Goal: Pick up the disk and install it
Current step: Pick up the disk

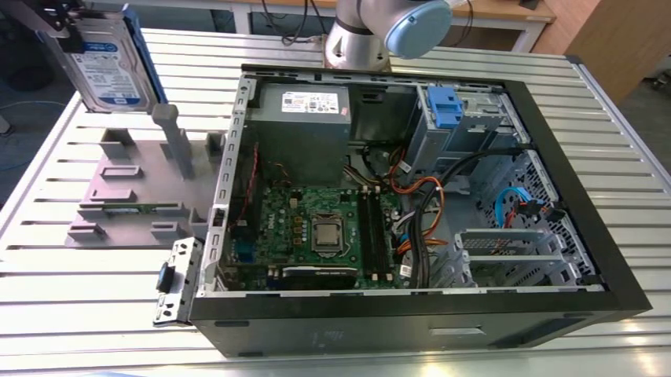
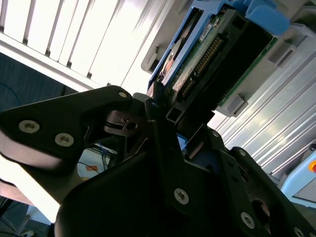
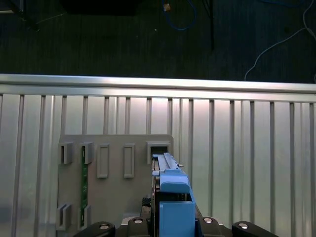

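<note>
A ribbed metal desk (image 1: 105,298) carries an open black computer case (image 1: 419,330) lying on its side, its inside facing up. Behind the case, at the far edge of the desk, stands the base of the robot arm (image 1: 362,39), grey with a pale blue joint cap. In the case, a green motherboard (image 1: 314,228) lies in the middle, with a grey power supply (image 1: 298,126) on its far side. A metal drive cage with a blue clip (image 1: 445,106) sits in the far corner toward the exterior view's right, and orange, black and blue cables run beside the board.

On the exterior view's left of the case, just beside it, a grey plastic stand (image 1: 126,188) with upright posts and slots rests on the desk. A thin green circuit strip (image 3: 84,185) stands in one of its slots.

The disk (image 1: 105,67) is lifted in the air above the far end of the stand, well clear of the case. It is held on edge, its white-and-blue label facing the exterior camera. A blue bracket (image 3: 173,202) frames it. In the second wrist view its green underside and connector row show.

The end effector (image 1: 61,23) is clenched on the disk's upper end, its black fingers (image 2: 98,111) pressing both flat sides.
</note>
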Robot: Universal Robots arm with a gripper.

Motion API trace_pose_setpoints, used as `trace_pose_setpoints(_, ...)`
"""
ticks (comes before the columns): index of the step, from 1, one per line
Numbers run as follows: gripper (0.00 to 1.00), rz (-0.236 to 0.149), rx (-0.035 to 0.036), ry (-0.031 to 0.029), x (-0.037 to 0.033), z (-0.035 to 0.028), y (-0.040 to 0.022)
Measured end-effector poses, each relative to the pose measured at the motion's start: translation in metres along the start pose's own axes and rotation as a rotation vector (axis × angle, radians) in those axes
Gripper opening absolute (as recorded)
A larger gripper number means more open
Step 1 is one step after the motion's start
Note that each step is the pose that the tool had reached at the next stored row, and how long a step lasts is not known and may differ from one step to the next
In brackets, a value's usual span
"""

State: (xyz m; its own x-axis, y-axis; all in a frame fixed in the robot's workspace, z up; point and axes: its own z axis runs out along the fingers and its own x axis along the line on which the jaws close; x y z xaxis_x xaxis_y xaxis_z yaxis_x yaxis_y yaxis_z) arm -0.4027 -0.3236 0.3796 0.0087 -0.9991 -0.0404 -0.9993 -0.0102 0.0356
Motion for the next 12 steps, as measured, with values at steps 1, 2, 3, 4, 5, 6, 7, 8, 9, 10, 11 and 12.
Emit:
trace_pose_setpoints(1, 0.37, 0.0, 0.0, 0.0, 0.0, -0.0005, 0.0)
trace_pose_setpoints(2, 0.37, 0.0, 0.0001, 0.0, 0.0, -0.0009, 0.0001)
trace_pose_setpoints(3, 0.37, 0.0, 0.0001, 0.0, -0.0001, -0.0014, 0.0)
trace_pose_setpoints(4, 0.37, 0.0, 0.0, 0.0, -0.0001, -0.0019, 0.0001)
trace_pose_setpoints(5, 0.37, 0.0, 0.0, 0.0, -0.0001, -0.0024, 0.0001)
trace_pose_setpoints(6, 0.37, 0.0, 0.0, 0.0, -0.0001, -0.0029, 0.0001)
trace_pose_setpoints(7, 0.37, 0.0, 0.0, 0.0, -0.0001, -0.0033, 0.0001)
trace_pose_setpoints(8, 0.37, 0.0, 0.0, 0.0, -0.0002, -0.0038, 0.0001)
trace_pose_setpoints(9, 0.37, 0.0, 0.0, 0.0, -0.0002, -0.0042, 0.0001)
trace_pose_setpoints(10, 0.37, 0.0, 0.0, 0.0, -0.0002, -0.0047, 0.0001)
trace_pose_setpoints(11, 0.37, 0.0, 0.0, 0.0, -0.0002, -0.0051, 0.0002)
trace_pose_setpoints(12, 0.37, 0.0, 0.0, 0.0, -0.0002, -0.0056, 0.0002)
